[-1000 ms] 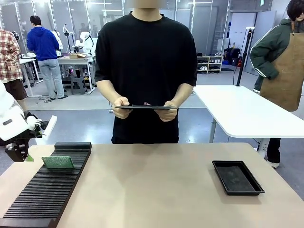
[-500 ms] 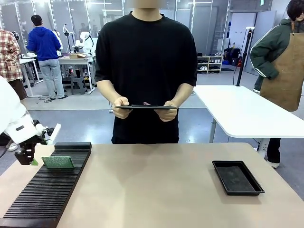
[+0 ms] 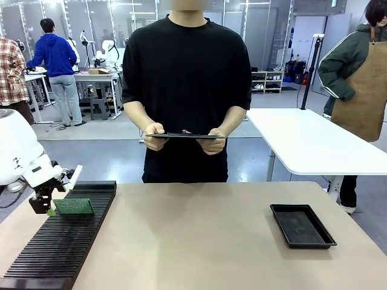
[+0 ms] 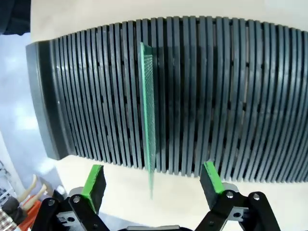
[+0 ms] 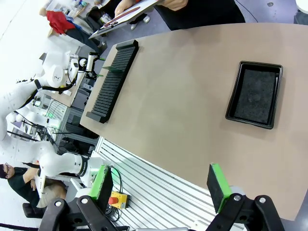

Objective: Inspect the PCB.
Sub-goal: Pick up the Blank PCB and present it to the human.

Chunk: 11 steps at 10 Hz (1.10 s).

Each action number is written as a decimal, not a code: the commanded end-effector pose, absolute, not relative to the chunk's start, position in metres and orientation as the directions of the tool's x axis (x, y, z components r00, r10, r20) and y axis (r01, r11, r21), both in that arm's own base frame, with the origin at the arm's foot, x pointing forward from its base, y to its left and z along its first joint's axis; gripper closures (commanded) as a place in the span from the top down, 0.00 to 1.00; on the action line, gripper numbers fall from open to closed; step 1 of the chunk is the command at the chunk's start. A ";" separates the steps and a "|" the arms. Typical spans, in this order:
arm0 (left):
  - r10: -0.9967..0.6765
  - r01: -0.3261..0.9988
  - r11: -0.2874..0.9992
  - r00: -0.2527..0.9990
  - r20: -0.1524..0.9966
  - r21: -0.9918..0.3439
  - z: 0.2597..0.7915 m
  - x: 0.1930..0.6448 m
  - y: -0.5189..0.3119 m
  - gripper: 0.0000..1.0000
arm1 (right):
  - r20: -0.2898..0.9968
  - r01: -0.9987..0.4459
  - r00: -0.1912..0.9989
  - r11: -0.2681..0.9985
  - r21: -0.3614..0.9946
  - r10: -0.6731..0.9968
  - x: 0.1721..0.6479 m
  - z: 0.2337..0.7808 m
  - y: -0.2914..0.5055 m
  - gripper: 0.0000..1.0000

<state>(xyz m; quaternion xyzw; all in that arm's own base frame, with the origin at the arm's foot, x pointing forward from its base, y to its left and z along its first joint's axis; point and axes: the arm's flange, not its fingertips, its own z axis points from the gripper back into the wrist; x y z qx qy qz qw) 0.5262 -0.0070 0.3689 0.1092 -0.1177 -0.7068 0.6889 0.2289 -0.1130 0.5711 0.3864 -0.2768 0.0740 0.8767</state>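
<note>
The green PCB (image 3: 73, 206) stands on edge in a slot of the long black slotted rack (image 3: 60, 241) at the table's left. My left gripper (image 3: 49, 208) hovers open just left of the board. In the left wrist view the PCB (image 4: 148, 110) appears edge-on, with the open left gripper (image 4: 152, 181) lined up around its near end; the fingers do not touch it. My right gripper (image 5: 161, 185) is open and high above the table's near edge, holding nothing. The PCB (image 5: 113, 69) looks tiny from there.
A black shallow tray (image 3: 302, 225) lies at the table's right, also seen in the right wrist view (image 5: 255, 94). A person (image 3: 185, 90) stands at the far side holding a dark clipboard (image 3: 184, 136). The tan table middle (image 3: 193, 241) is bare.
My left gripper has moved right, closing in on the PCB's left edge. The PCB, tray and person have not moved.
</note>
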 end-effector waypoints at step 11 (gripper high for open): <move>-0.999 0.977 -0.008 -0.015 0.032 0.212 0.348 0.555 -0.006 0.05 | 0.557 -0.364 0.827 0.684 0.632 -0.075 0.228 0.572 -0.113 1.00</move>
